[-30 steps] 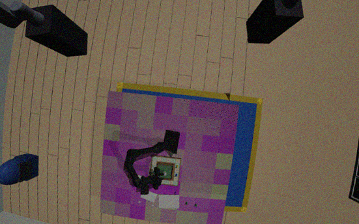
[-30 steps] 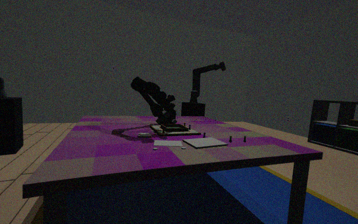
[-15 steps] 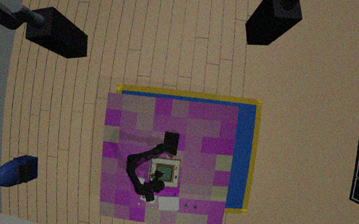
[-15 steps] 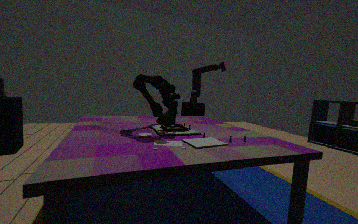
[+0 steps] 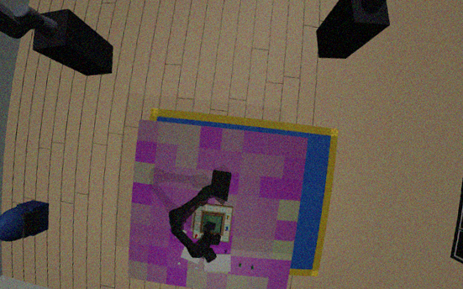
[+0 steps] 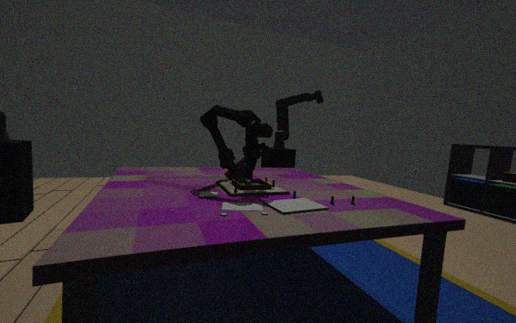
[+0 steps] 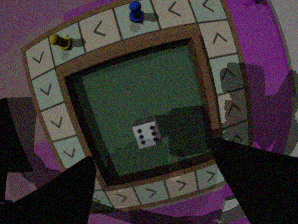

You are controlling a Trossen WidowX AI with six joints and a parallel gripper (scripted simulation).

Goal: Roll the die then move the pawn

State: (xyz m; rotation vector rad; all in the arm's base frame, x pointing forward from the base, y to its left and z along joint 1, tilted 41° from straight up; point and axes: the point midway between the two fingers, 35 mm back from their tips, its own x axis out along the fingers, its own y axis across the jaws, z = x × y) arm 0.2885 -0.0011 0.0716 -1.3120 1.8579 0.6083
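Die and tool at the roll. The die [image 7: 145, 135] lies inside the walled tray [image 5: 213, 213] [image 6: 254, 187] [image 7: 131, 48], which confines its roll; six pips appear uppermost. The tool [image 5: 211, 225] [image 6: 252, 167] [image 7: 153, 155] stands open and empty above, its fingers parted clear of the die. The red pawn [image 5: 196, 236] [image 6: 235, 189] occupies the board's [image 5: 197, 215] [image 6: 279, 192] [image 7: 40, 57] near-left corner, its advance, presumably six spaces, yet to be made.
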